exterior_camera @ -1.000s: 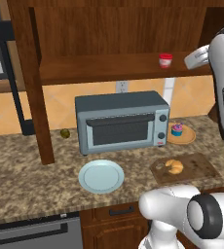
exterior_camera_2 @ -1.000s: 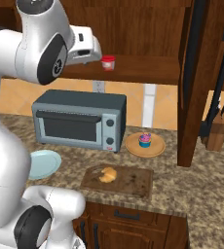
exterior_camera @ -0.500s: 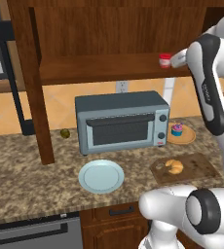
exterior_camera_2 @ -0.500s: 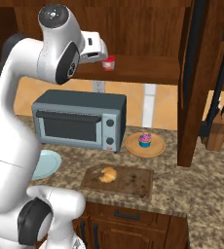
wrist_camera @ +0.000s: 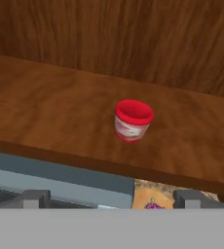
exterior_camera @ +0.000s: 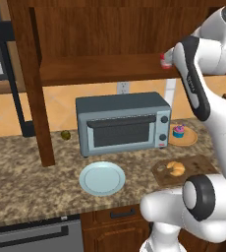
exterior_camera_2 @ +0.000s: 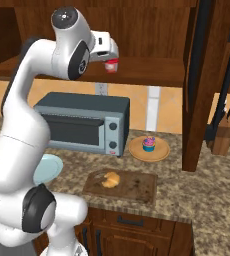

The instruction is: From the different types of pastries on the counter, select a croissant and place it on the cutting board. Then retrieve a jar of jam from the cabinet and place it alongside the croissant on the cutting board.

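Croissant (exterior_camera_2: 110, 179) parked left on cutting board (exterior_camera_2: 137, 188) to leave jam room; claw (wrist_camera: 112, 198) spread wide, empty, raised toward jar of jam (wrist_camera: 132, 121) upright on cabinet shelf (wrist_camera: 46, 116).

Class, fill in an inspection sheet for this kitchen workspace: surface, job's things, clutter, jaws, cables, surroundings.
Surface: speckled granite counter.
Job's things: croissant lies on the cutting board; jar of jam stands upright on the cabinet shelf, not yet grasped.
Clutter: cupcake on a tan plate; light-blue plate; toaster oven; small dark round item.
Jaws: gripper open, short of the jar.
Cables: nothing seen.
Surroundings: knife block, wall outlet.
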{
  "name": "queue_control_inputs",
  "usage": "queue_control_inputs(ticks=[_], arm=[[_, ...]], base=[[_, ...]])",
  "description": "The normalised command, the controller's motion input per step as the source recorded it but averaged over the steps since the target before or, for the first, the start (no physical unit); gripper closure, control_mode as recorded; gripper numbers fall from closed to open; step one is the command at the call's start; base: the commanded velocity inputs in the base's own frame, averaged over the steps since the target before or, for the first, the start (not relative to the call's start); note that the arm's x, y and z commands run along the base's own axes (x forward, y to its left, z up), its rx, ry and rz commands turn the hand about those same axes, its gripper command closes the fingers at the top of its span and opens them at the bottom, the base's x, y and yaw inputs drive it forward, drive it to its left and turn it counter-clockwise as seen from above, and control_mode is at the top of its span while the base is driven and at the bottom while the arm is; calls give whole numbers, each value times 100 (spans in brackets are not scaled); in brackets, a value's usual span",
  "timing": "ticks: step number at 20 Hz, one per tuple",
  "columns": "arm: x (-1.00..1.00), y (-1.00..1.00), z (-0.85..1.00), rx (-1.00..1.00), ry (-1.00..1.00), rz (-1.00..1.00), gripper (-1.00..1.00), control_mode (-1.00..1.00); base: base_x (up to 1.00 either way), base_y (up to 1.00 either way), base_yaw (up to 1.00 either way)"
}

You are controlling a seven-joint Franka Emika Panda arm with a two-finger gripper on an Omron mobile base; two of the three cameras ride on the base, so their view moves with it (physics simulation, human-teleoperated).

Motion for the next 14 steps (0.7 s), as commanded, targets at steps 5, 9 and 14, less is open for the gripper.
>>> queue_control_inputs(ticks=[5, 9, 14], arm=[[50, -6, -22, 0, 0, 0, -100, -100], [48, 0, -2, 0, 0, 0, -100, -100], [50, -17, -3, 0, 0, 0, -100, -100]], base=[[0, 0, 0], [0, 0, 0], [0, 0, 0]])
